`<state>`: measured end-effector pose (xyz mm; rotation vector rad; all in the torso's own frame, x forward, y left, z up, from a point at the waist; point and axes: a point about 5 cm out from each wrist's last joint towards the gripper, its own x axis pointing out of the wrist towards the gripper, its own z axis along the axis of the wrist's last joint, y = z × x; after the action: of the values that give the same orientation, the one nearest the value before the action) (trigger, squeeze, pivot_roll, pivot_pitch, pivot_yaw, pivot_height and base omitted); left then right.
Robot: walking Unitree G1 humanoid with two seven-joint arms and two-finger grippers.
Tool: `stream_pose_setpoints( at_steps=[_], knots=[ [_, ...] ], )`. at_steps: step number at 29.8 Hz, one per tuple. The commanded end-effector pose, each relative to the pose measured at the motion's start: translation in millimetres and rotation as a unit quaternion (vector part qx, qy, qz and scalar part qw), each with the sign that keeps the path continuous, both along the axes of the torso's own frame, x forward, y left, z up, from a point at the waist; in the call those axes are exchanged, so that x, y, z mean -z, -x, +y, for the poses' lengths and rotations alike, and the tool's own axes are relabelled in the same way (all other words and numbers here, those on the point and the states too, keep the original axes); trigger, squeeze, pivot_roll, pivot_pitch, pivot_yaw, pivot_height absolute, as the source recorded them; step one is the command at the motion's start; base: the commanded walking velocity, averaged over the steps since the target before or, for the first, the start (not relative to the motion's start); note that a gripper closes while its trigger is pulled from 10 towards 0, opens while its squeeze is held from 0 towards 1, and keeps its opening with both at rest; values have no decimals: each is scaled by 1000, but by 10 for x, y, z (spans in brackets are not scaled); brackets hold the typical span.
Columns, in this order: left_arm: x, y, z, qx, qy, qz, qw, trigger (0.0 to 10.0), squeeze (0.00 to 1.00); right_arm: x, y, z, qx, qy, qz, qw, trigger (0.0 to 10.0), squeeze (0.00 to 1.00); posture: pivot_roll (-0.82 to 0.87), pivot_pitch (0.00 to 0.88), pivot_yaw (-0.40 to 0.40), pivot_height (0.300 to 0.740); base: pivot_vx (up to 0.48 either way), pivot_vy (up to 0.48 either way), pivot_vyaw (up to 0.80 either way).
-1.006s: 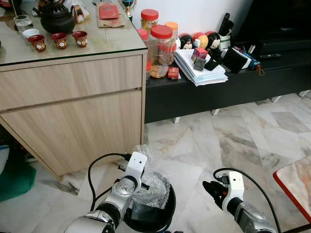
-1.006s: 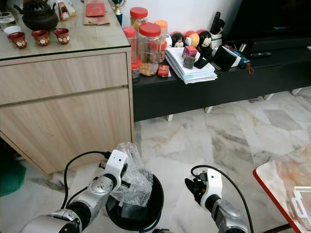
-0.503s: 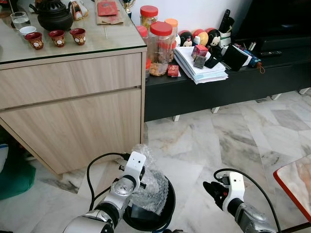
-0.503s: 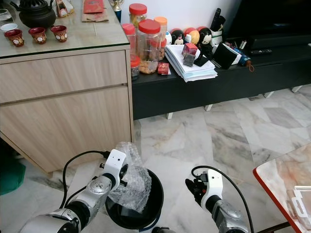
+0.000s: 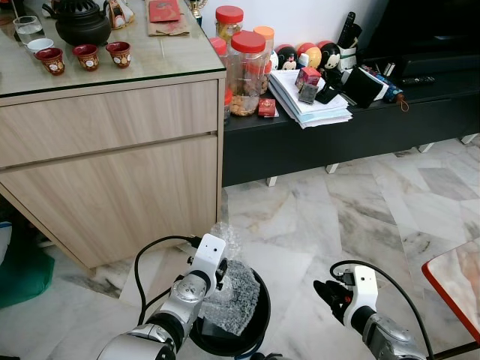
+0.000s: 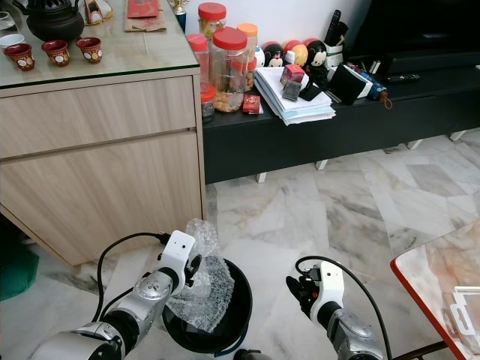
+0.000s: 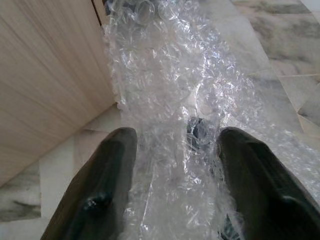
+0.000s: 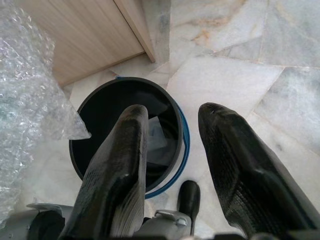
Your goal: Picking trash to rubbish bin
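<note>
Presently left gripper [image 7: 172, 165], jaws open, releases bubble wrap [image 5: 229, 295] over black bin [image 8: 100, 112]; right gripper [image 8: 170, 150], at 3 o'clock, gapes.

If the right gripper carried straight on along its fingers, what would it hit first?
Most likely the black rubbish bin: the right gripper, open and empty, points at its rim and dark inside. The bubble wrap hangs off to one side, seemingly outside that line, though depth is hard to judge.
</note>
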<state>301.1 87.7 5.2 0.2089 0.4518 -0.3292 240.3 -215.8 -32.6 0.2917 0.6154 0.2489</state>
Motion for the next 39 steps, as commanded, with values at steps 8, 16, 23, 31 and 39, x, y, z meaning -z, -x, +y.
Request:
stream_pose_setpoints(
  at_steps=[8, 16, 23, 31, 39],
  knots=[
    [-4, 0, -30, 7, 6, 3, 1000, 10000, 1000, -15, 4, -59, 6, 9, -5, 1000, 10000, 0, -156, 125, -111, 740, 0, 0, 0],
    [-10, -3, -44, 8, 10, 3, 1000, 10000, 1000, -5, 15, -57, 5, 10, -1, 1000, 10000, 0, -154, 125, -112, 740, 0, 0, 0],
    [-11, -5, -43, 9, 12, 4, 1000, 10000, 1000, 1, 21, -51, 5, 11, 0, 1000, 10000, 0, -154, 126, -111, 740, 0, 0, 0],
    [-3, 1, -38, 6, 2, 3, 1000, 10000, 933, 5, 25, -53, 6, 14, 0, 1000, 10000, 0, -154, 126, -109, 740, 0, 0, 0],
    [158, 142, 84, -21, -7, 30, 999, 10000, 0, 19, 43, -76, 16, 23, 4, 1000, 10000, 0, -151, 128, -110, 740, 0, 0, 0]
  ],
)
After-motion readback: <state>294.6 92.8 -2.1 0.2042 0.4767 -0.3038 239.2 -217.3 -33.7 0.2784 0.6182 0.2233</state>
